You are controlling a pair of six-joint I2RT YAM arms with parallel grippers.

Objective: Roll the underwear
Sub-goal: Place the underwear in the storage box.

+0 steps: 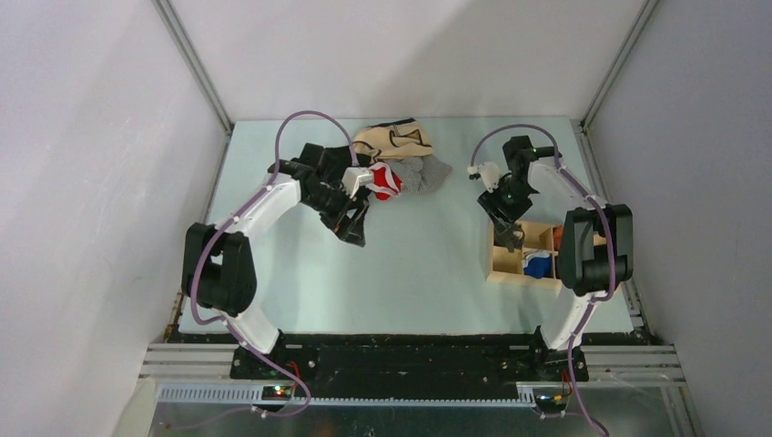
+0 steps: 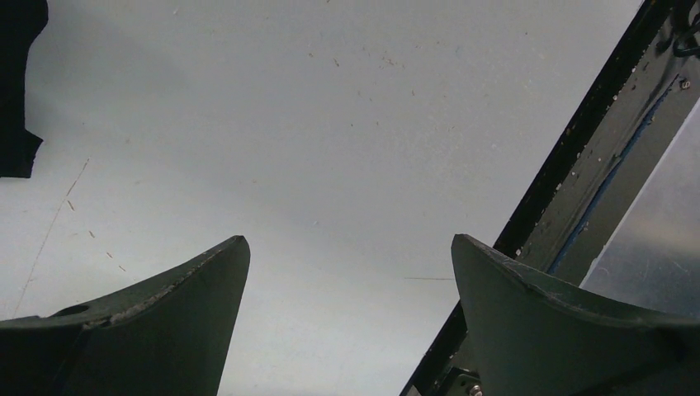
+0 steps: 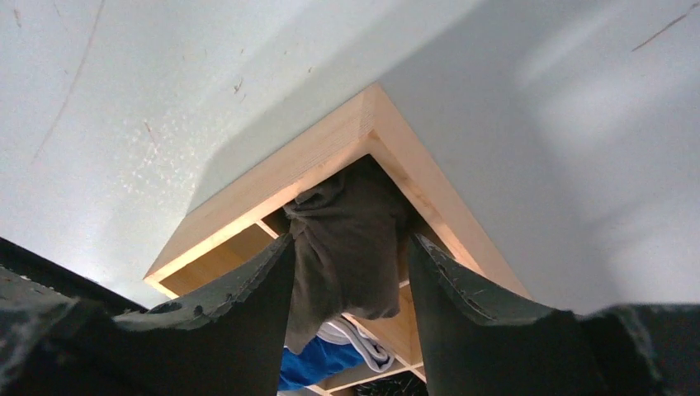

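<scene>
the underwear (image 3: pixel 347 247) is sitting as a soft, creased bundle of dark olive-brown fabric in the corner compartment of the wooden box (image 3: pixel 307 175). it is pressing into the angle where two pale, smooth planks are meeting. the right gripper (image 1: pixel 512 235) is hanging over it with its jaws apart, one dark, wedge-shaped finger (image 3: pixel 248 285) with a rough, chipped edge on each side of the bundle. one finger is brushing the cloth and a thin dark gap is showing at the other, so the fabric is not being squeezed. a crumpled blue cloth (image 3: pixel 309 367) with a white edge is lying in the next compartment.

the left gripper (image 2: pixel 348 241) is hovering with its jaws spread wide, and only the matte, pale table (image 2: pixel 330 124), flecked with fine scratches and specks, is showing between them. a corner of black fabric (image 2: pixel 16 82) is poking into that wrist view. at the table's far edge a beige garment with dark trim (image 1: pixel 393 138), a grey knit piece (image 1: pixel 430 175) and a red-and-white piece (image 1: pixel 385 181) are lying in a loose heap.
</scene>
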